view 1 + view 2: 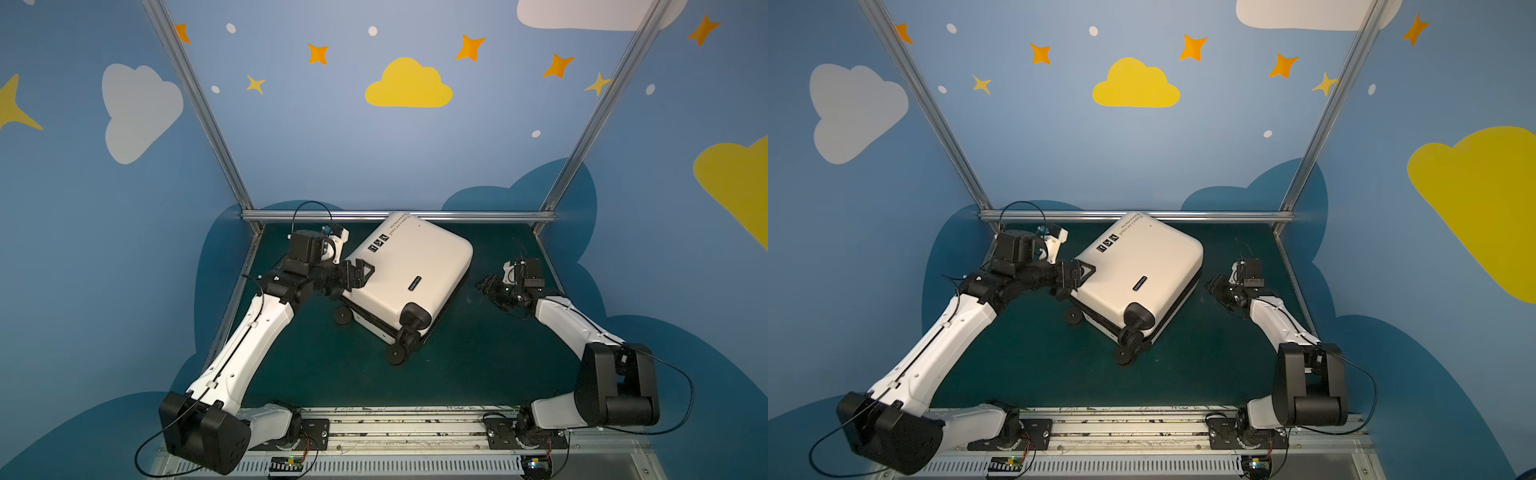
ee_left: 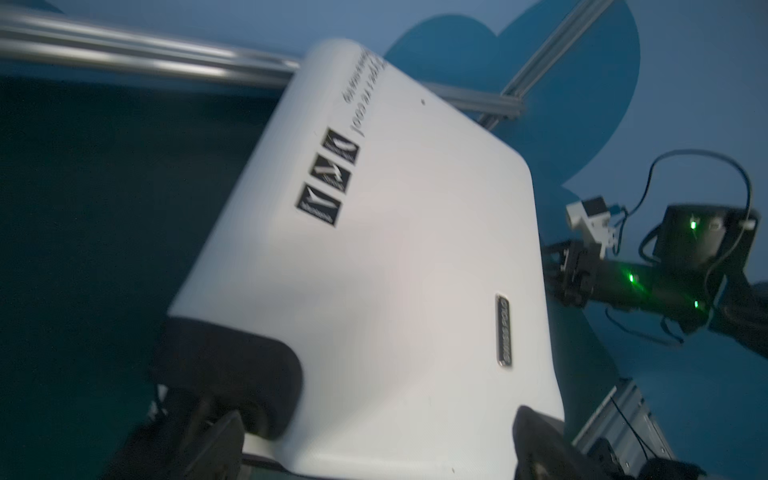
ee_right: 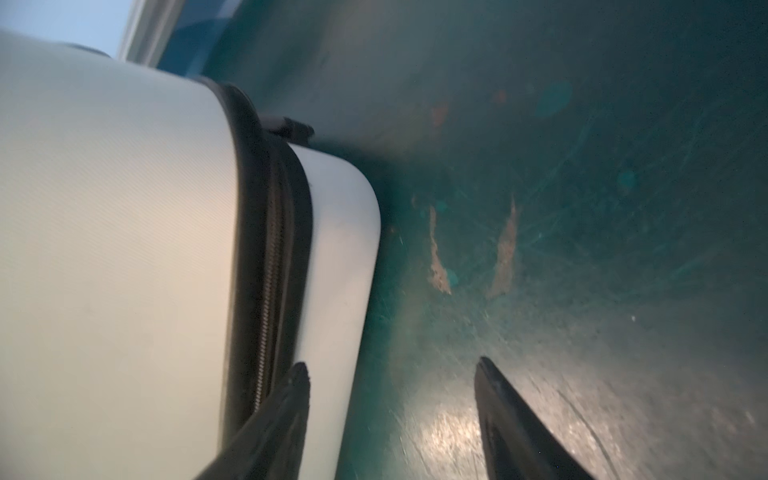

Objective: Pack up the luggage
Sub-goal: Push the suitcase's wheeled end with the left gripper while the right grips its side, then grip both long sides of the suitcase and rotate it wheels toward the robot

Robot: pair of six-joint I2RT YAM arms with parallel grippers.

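The luggage (image 1: 409, 274) (image 1: 1138, 274) is a closed cream-white suitcase lying flat and askew on the green table, its black wheels (image 1: 397, 355) toward the front. My left gripper (image 1: 351, 279) (image 1: 1073, 279) stands wide open at the luggage's left edge near the wheel end. In the left wrist view its gripper (image 2: 378, 444) has the shell (image 2: 395, 249) between the fingers. My right gripper (image 1: 488, 286) (image 1: 1214, 286) is open, just right of the luggage and apart from it. In the right wrist view the luggage's white edge and bare table show between the gripper (image 3: 390, 365) fingers, beside the black zipper band (image 3: 270, 249).
The luggage's far corner reaches the aluminium rail (image 1: 478, 215) at the back of the table. Slanted frame posts and blue walls close in both sides. Green table surface (image 1: 478, 353) shows in front and to the right. The arms' base rail (image 1: 407, 428) runs along the front.
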